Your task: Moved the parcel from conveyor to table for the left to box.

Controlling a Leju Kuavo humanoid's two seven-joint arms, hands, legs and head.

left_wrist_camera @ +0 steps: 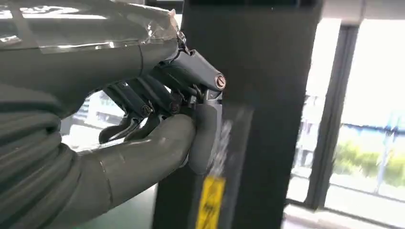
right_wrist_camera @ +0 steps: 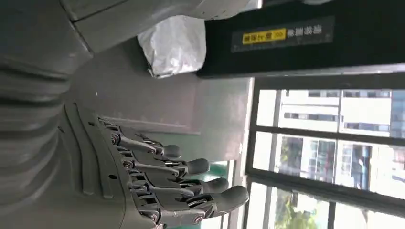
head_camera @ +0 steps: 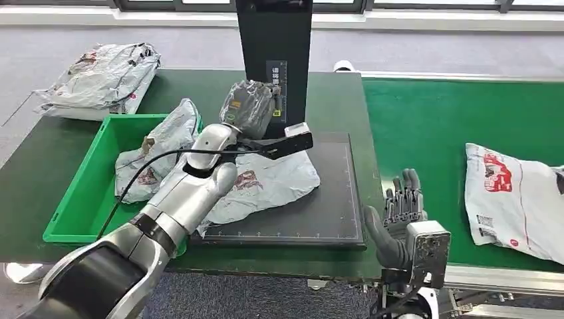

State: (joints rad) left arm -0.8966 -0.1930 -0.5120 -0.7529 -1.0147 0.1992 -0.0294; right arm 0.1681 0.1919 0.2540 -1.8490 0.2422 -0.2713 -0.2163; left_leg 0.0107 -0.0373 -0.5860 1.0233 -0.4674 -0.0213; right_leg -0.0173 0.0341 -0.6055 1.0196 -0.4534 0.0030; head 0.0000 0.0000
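Conveyor belt [head_camera: 425, 126], bright green, fills the right of the head view, with a white parcel with red print [head_camera: 512, 199] lying on it, apart from both hands. Beside it stands the dark green table [head_camera: 332, 100], carrying a black mat [head_camera: 326, 206] on which a flat grey-white parcel [head_camera: 273, 186] with a red mark lies. A green bin [head_camera: 86, 193] at the table's left already holds a crumpled parcel [head_camera: 156, 149]. Behind the mat rises a black post [head_camera: 273, 33] bearing a yellow label whose small characters I cannot read.

Left hand [head_camera: 256, 126] is up near that post, fingers curled shut and holding nothing (the wrist view shows glossy film on the hand itself). Right hand [head_camera: 399, 212] hovers at the belt's near edge, fingers apart and holding nothing.

Risk, as I judge it: the raised left hand could knock the post when it swings towards the bin.
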